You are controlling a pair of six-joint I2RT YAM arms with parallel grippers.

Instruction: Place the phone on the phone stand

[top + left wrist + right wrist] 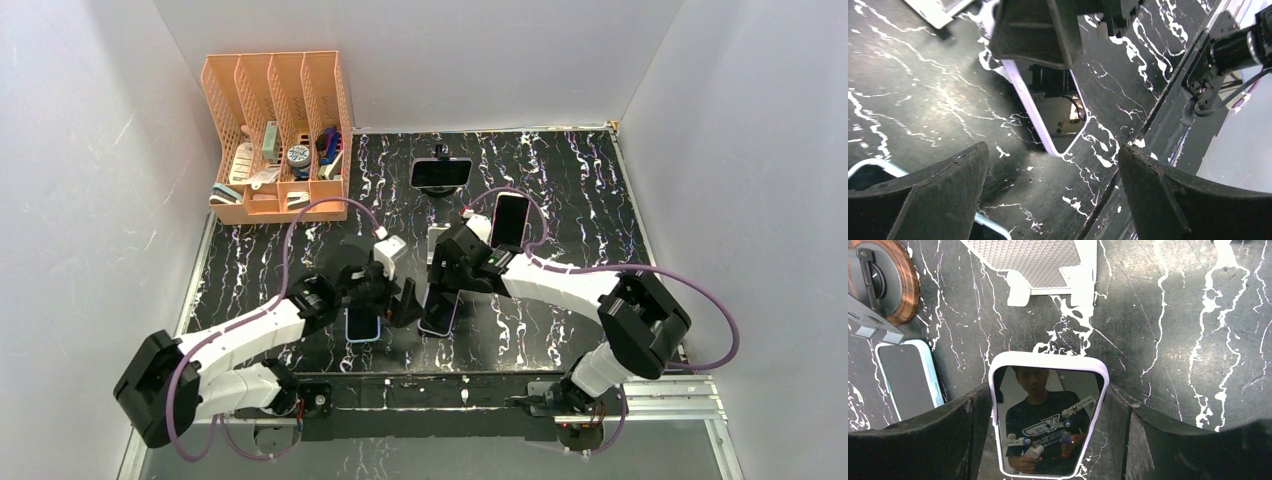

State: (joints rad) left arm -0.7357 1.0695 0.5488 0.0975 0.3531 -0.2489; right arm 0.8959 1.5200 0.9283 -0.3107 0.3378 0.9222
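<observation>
Top external view, near to far: your arm bases sit on a metal rail (650,400) at the near edge of the table (580,330), which is black with white marble veining. Just beyond, your left end effector (385,300) stands wide open over bare table, with a blue-cased phone (363,324) flat just beside it; your right end effector (440,290) straddles the lilac-cased phone (1048,415), which is tilted and raised off the table; its fingers (1173,440) sit close against both long edges and hold it. Past that phone stands the white stand (437,240); farther back, two dark phones (510,220) (440,172) rest on holders; an orange organizer (280,135) fills the far left corner; plain white walls (420,60) close three sides.
</observation>
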